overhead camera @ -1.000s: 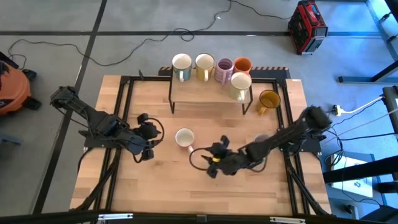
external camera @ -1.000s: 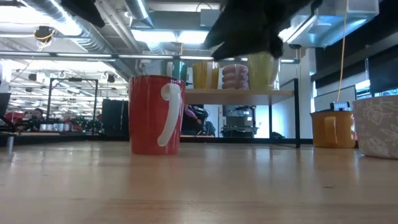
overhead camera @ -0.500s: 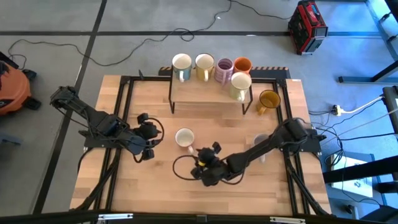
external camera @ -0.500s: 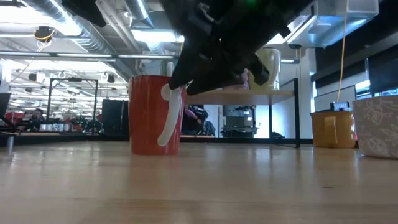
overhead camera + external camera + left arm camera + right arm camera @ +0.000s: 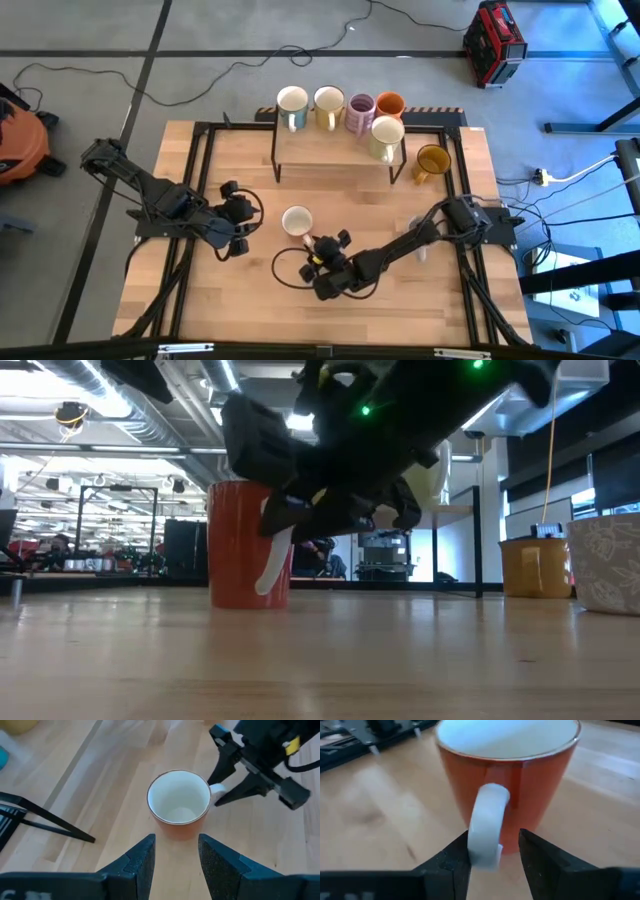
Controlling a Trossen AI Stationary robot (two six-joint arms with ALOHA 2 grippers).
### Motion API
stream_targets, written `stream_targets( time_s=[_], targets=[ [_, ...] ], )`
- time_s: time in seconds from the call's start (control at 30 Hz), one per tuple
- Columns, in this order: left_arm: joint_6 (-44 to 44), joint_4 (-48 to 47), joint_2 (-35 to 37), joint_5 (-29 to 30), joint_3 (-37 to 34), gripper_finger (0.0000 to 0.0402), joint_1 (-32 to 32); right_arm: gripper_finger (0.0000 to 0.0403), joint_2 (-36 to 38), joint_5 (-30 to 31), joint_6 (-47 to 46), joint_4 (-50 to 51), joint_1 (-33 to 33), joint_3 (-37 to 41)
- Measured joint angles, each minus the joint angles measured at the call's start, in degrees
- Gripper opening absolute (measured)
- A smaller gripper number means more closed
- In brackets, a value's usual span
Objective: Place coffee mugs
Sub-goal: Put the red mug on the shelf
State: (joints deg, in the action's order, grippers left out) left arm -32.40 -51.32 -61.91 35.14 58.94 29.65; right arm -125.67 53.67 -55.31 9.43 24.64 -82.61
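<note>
A red-orange mug (image 5: 296, 220) with a white inside stands upright on its base on the wooden table, its white handle (image 5: 487, 820) turned toward the near edge. My right gripper (image 5: 494, 851) is low at the mug's near side and open, one finger on each side of the handle. In the low view it (image 5: 300, 520) hangs in front of the mug (image 5: 245, 545). My left gripper (image 5: 176, 840) is open and hovers left of the mug (image 5: 179, 802), pointing at it with nothing between its fingers. My right gripper comes at the mug from the table's near side, slanting down, and straddles the white handle (image 5: 485, 840). One finger (image 5: 455, 862) lies close against the handle's side; whether it touches, I cannot tell. The mug stands upright on the table.
A low rack (image 5: 330, 152) at the far side carries several mugs, among them white (image 5: 291, 103), yellow (image 5: 328, 103) and orange (image 5: 389, 105). A mustard mug (image 5: 431, 160) stands right of the rack. A pale mug (image 5: 605, 565) sits under my right arm.
My right gripper has gone down and toward the table's left edge to the red-orange mug, rolling its wrist as it went. Its fingers now stand on either side of the handle. The mug has stayed where it was.
</note>
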Motion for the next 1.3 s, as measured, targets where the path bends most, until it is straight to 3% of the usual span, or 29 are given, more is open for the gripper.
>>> stream_targets(
  time_s=[0.07,0.23,0.73,1.3],
  targets=[
    [0.0,-0.03,0.0,0.02,0.0,0.0144,0.0,0.0126,-0.04,0.88,0.02,0.14,0.0,0.0],
    [0.0,-0.03,0.0,0.04,0.0,0.0144,0.0,0.003,-0.04,3.06,1.72,0.21,0.06,0.0],
    [1.49,-0.02,0.0,0.22,0.0,0.0144,0.0,0.003,1.8,3.85,6.05,3.09,0.66,0.06],
    [1.39,2.62,0.0,0.18,0.0,0.0144,0.0,0.003,20.72,17.81,-6.12,30.17,1.51,0.09]
  ],
)
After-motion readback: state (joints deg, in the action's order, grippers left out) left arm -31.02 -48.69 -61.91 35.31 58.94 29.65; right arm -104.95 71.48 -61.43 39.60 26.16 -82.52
